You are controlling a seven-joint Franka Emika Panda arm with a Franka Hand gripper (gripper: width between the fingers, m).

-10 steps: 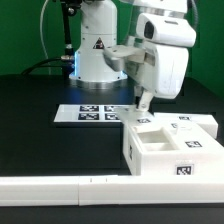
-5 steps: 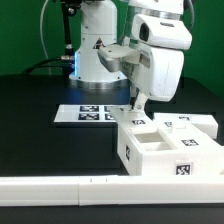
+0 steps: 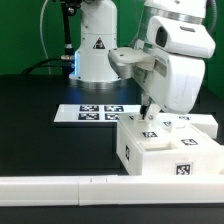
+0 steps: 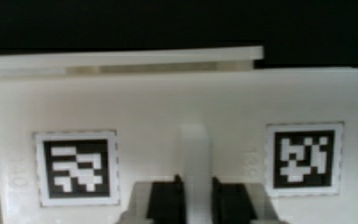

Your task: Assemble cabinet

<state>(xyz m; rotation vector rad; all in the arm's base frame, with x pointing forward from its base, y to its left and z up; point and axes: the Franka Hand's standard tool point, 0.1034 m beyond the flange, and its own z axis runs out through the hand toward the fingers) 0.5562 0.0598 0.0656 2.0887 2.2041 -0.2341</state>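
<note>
Black tabletop carries the cabinet on the exterior view's right, just behind the long white rail. Its long axis runs across that view, compartments opening upward, one tagged face toward the camera. The gripper stands at its top, jaws nearly together.

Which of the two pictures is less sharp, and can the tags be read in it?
Wrist view: sharper; the two tags on the cabinet are readable, and the gripper's dark finger pads show plainly. Exterior view: softer; the tags are barely legible, and the cabinet's white faces look washed out.
</note>
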